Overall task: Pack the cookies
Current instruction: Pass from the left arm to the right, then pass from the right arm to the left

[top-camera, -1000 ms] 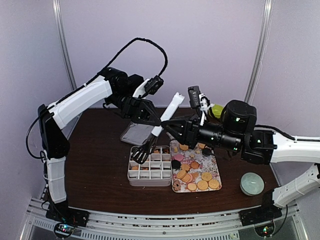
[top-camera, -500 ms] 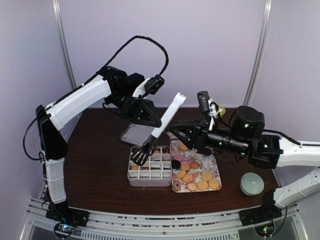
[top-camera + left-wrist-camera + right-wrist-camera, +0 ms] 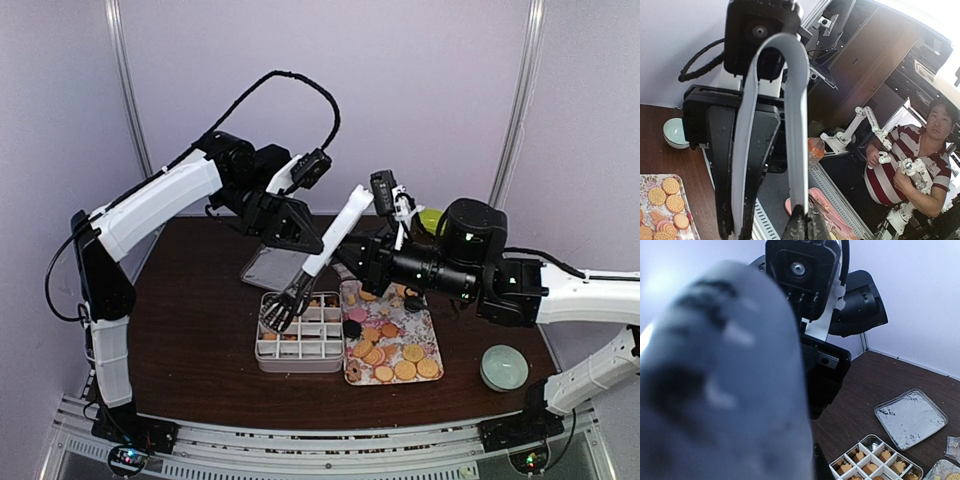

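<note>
Early-to-middle stage, judging by the layout. Clamping the tongs in the left end effector, black tips down over the far-left cells of the divided box. Pinched together at the right end effector, up by the white handle; cannot tell whether gripping it or merely beside it. Already packed: a few orange pieces in the far cells, near rows looking mostly bare. Left to do: most of the cookies, loose on the floral tray just right of the box, mid tabletop. Lid off, lying beyond the box. Probably lidding last.
</note>
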`<action>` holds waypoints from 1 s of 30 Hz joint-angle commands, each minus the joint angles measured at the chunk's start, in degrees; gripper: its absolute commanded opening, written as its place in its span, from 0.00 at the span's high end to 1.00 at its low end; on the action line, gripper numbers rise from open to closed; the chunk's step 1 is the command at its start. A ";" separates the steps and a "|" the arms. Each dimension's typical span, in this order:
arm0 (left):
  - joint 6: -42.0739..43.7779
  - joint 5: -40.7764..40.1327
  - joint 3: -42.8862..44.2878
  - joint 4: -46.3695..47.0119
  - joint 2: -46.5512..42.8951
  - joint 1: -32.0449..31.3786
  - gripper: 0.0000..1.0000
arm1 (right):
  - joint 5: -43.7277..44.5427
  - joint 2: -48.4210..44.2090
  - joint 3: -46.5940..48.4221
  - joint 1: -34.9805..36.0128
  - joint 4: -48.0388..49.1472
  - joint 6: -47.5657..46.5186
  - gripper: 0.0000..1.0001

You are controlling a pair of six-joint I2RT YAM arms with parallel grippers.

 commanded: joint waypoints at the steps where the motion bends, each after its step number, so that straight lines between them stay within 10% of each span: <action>1: -0.83 6.62 1.72 3.24 -2.35 -0.05 0.78 | 2.82 -1.34 0.64 -0.12 -0.44 -0.55 1.00; 3: 1.18 6.05 -0.13 2.51 -2.96 0.80 0.56 | 5.05 -2.95 0.14 -0.08 -1.23 -1.09 1.00; 7: 12.66 -1.50 -5.91 -4.50 -3.55 1.79 0.50 | 8.48 -5.95 -0.04 -0.06 -2.27 -3.22 1.00; 16: 17.22 -8.93 -16.04 -4.37 -5.31 1.79 0.64 | 9.60 -4.74 2.66 -0.12 -5.50 -5.48 1.00; 22: 16.29 -11.56 -15.04 -3.63 -4.91 1.84 0.98 | 8.75 -2.88 4.15 -0.05 -6.51 -5.54 1.00; 30: 13.24 -15.89 -13.25 -0.68 -7.50 4.00 1.00 | 1.48 -4.18 2.63 -0.49 -8.73 -3.91 1.00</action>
